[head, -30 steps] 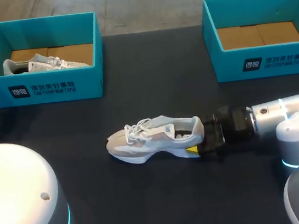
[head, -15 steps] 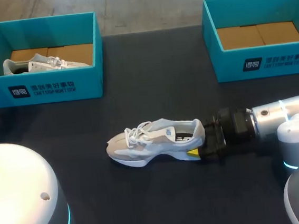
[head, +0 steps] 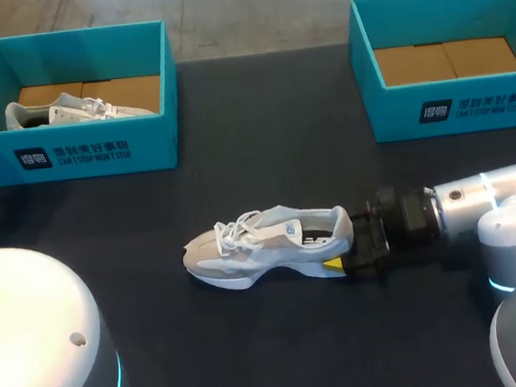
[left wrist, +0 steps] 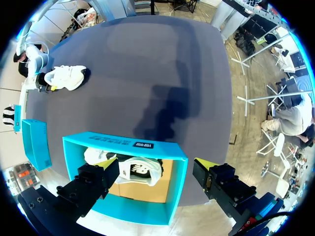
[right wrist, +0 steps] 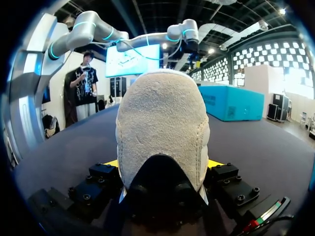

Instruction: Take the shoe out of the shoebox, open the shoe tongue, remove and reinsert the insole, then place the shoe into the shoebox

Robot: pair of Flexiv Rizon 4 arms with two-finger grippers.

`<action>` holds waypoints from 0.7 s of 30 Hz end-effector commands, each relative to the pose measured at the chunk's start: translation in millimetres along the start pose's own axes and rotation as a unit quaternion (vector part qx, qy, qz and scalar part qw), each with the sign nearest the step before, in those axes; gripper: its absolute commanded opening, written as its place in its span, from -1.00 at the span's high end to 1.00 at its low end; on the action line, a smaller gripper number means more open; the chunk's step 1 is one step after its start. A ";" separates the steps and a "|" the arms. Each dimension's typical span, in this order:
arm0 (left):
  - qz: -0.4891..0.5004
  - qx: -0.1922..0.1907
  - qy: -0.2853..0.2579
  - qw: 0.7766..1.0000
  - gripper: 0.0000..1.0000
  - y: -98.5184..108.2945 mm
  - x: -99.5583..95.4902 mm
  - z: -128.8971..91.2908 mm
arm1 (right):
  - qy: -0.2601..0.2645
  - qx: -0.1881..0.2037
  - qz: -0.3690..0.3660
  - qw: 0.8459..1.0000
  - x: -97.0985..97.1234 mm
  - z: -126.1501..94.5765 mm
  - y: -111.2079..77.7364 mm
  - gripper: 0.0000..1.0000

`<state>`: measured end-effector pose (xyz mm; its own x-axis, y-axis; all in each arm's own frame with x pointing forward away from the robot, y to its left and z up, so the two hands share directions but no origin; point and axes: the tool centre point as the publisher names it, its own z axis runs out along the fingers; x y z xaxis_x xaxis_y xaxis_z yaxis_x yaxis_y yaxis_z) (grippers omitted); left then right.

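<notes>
Since a second ago the shoe (head: 267,240) sits flatter on the table (head: 263,147), with the right gripper (head: 347,247) clamped on its heel (right wrist: 160,128). It looks light and squishy, so that stiffer heel seems the safest grab. The left gripper (left wrist: 152,166) hangs open over the box (left wrist: 123,144).

**Shoe out, boxes open**

Grey-white laced shoe (head: 267,238) sits on its sole mid-table, toe to robot's left, heel clamped in right gripper (head: 345,238). Teal shoebox (head: 451,111) back right: open, bare cardboard floor. 2nd teal shoebox (head: 90,153) back left holds another pale shoe (head: 67,109).
</notes>
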<state>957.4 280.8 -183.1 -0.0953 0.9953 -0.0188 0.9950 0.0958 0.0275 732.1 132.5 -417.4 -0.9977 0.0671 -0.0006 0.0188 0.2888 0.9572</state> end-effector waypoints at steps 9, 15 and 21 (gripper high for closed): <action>0.000 -0.001 0.001 1.000 -1.00 -1.0 0.1 -0.4 | 0.006 0.005 0.000 1.000 -3.6 3.3 -1.1 1.00; 0.000 -0.001 0.001 1.000 -1.00 -1.0 0.1 -0.4 | 0.009 0.006 0.001 1.000 -3.7 3.3 -1.1 1.00; 0.000 -0.001 0.001 1.000 -1.00 -1.0 0.1 -0.4 | 0.009 0.006 0.001 1.000 -3.7 3.3 -1.1 1.00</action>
<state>957.4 280.8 -183.1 -0.0953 0.9953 -0.0188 0.9950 0.0958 0.0275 734.1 132.6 -417.5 -0.9987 0.0509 0.0057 0.0206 0.2973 0.9545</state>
